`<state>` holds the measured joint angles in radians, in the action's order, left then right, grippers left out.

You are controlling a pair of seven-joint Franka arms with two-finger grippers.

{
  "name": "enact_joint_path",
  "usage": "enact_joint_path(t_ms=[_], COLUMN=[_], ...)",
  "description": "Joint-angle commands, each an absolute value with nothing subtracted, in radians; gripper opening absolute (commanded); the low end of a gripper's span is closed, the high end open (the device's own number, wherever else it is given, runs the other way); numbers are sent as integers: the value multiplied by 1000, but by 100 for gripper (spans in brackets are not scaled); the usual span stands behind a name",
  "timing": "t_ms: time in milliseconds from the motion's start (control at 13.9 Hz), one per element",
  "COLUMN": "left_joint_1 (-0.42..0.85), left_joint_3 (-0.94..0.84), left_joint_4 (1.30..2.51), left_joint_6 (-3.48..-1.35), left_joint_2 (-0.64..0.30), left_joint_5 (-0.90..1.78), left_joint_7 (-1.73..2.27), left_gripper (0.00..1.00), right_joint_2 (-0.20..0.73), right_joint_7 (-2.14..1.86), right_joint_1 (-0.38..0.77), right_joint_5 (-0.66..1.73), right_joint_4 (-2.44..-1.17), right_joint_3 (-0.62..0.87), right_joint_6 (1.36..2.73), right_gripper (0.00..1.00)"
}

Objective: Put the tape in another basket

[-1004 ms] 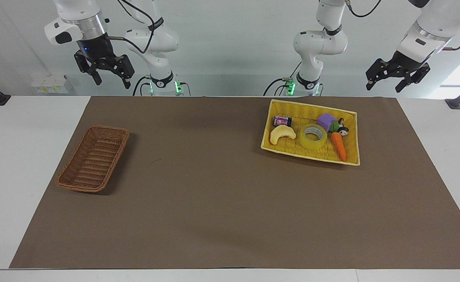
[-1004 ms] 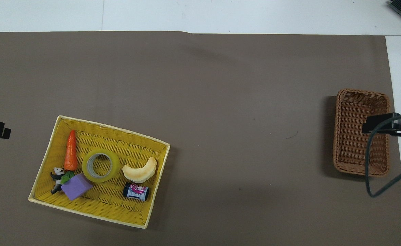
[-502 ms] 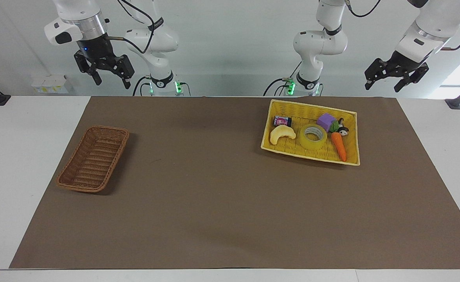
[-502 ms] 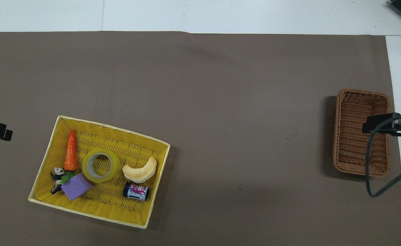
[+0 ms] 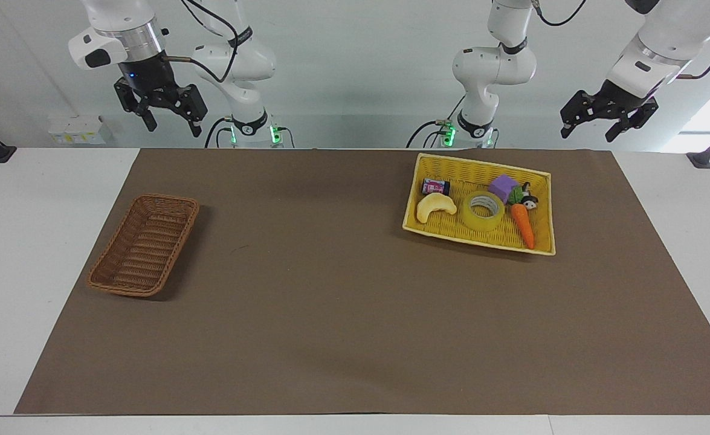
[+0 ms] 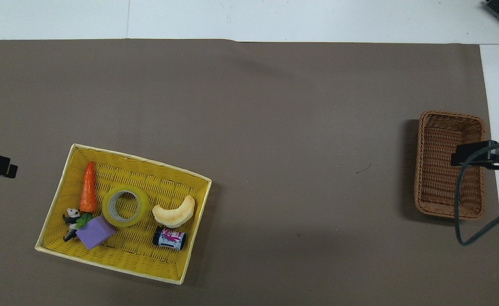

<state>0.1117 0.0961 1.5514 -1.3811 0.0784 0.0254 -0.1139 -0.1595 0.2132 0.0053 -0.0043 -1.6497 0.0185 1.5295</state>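
On your white bench [image 5: 40, 254] a brown paper sheet [image 5: 342, 314] carries the dark-brown woven wicker basket [image 5: 144, 244], then the yellow woven tray [image 5: 542, 211] holding the translucent yellow tape roll [image 5: 483, 211]. Right tool [image 5: 170, 122] and left tool [image 5: 591, 128] hang wide apart, empty, before a pale wall [image 5: 355, 72].

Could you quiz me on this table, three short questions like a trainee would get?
1. True or false: the tape lies in the brown basket.
2. Which thing in the yellow tray lies beside the tape, toward the right arm's end of the table? A carrot, B crescent toy, C purple block
3. Fill in: the left gripper and the right gripper both hang in the air with fingers ____.

Key: 1 false, it lies in the yellow tray; 2 B; 3 open.
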Motion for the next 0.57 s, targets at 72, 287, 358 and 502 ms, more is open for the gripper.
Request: enact_joint_path(t_ms=[72,287,358,502], left_joint_1=[127,135,137,143], left_joint_3=[107,107,107,107], left_joint_4=[1589,1600,1603,1611], left_joint_6=[-1382,-1385,-1385,-1390], left_joint_2=[112,121,121,127], left_joint_5=[32,34,32,32], left_joint_7=[-123,-123,-123,-123], left_gripper=[100,100,100,100], right_joint_2=[-173,-173,-173,-173], right_joint_7=[222,222,222,222], right_joint_1=[-11,-11,-11,-11], right_joint_5=[20,20,20,20], right_joint_4=[-1658,-1658,-1658,-1658], right_joint_3=[26,26,26,26], right_joint_6=[1529,1529,1529,1529], right_gripper=[100,100,100,100])
